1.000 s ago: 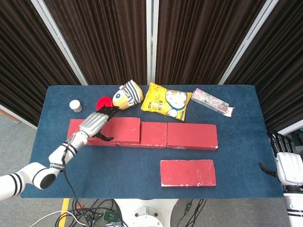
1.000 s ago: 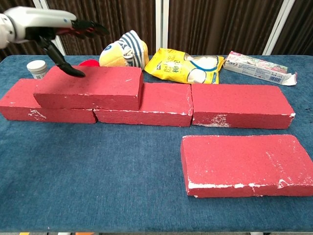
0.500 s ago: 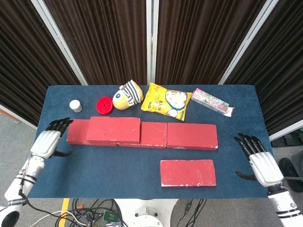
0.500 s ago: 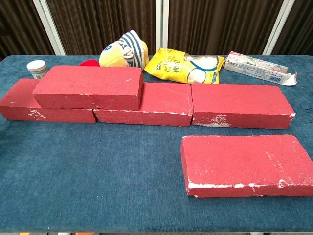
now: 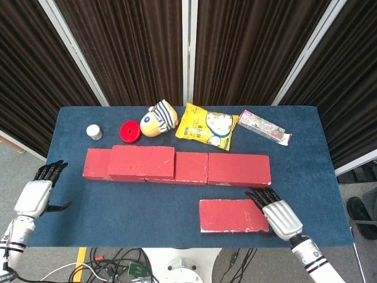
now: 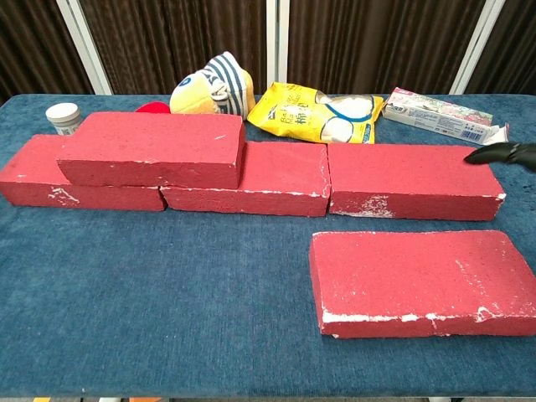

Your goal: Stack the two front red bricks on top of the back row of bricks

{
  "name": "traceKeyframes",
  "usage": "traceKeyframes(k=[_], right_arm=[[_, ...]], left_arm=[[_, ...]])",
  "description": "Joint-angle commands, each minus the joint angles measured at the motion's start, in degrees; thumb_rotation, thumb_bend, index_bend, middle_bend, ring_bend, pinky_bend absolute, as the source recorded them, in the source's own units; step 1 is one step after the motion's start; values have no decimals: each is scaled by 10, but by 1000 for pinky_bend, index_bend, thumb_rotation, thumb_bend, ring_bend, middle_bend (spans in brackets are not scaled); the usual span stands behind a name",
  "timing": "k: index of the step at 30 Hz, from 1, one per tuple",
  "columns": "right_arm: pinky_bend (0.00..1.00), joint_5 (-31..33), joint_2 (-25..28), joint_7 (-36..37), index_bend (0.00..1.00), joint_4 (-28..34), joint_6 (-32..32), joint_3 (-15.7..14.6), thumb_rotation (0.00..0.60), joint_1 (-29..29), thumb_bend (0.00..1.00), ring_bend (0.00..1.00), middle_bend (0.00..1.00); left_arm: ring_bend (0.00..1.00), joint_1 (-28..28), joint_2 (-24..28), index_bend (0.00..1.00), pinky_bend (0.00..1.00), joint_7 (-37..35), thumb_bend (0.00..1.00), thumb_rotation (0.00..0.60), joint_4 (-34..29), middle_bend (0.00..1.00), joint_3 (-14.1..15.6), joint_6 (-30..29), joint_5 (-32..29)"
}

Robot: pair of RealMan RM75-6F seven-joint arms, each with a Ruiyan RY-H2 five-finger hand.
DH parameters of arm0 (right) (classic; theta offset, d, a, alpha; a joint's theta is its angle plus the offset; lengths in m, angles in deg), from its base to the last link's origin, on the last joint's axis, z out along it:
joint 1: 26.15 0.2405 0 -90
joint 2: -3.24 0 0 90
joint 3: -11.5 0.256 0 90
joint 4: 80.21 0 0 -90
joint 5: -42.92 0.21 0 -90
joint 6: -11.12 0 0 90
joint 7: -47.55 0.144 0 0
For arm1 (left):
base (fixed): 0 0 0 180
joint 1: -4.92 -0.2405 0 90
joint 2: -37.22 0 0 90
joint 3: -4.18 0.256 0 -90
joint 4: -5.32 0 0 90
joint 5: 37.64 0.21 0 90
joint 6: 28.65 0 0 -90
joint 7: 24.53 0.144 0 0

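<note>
Right robot hand (image 5: pixel 277 212) has moved in over the front brick's (image 5: pixel 233 215) right end, fingers spread, grasping nothing; left robot hand (image 5: pixel 35 193) retreated to the counter's left edge, released. Brick lies flat, long axis left-right, before the back row (image 5: pixel 177 167).

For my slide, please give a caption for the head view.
One brick stacked on the back row; right hand over the front brick.

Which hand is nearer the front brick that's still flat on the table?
Right. The right hand is at the front brick's right end, fingers over its corner. The left hand is over the table's left edge, far from it.
</note>
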Motion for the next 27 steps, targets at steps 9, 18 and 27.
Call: traceKeyframes(k=[9, 18, 27], right_arm=[[0, 102, -57, -76, 0, -4, -71, 8, 600, 40, 0, 0, 0], [0, 141, -84, -110, 0, -12, -89, 2, 600, 59, 0, 0, 0], [0, 177, -118, -141, 0, -33, -90, 5, 600, 76, 0, 0, 0]], left_arm=[[0, -16, 7, 3, 0, -39, 126, 600, 8, 0, 3, 18, 13], [0, -25, 5, 3, 0, -51, 125, 600, 22, 0, 0, 20, 26], [0, -29, 1, 3, 0, -59, 125, 600, 33, 0, -3, 30, 32]])
